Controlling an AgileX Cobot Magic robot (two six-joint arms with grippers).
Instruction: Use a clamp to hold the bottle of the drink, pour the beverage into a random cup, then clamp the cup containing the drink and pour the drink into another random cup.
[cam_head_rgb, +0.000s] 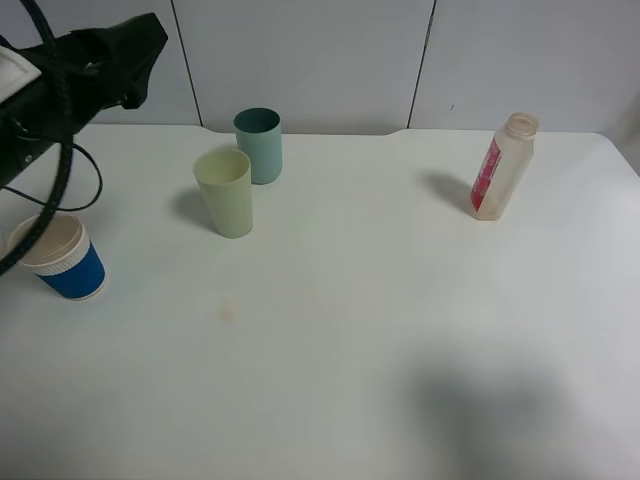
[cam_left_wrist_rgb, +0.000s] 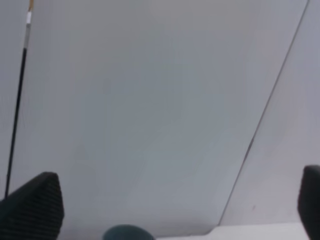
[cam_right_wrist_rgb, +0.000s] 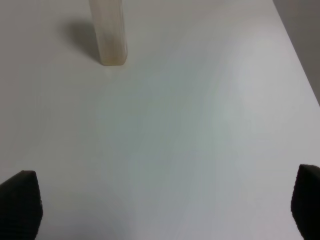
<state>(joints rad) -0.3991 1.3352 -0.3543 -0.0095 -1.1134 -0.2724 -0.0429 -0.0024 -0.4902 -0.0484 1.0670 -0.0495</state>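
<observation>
Bottle (cam_head_rgb: 503, 166) upright, long axis vertical, mouth up

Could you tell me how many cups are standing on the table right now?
3. A teal cup stands toward the back, a pale green cup just in front of it, and a blue and white paper cup at the left edge, partly behind cables. None appears hidden.
</observation>
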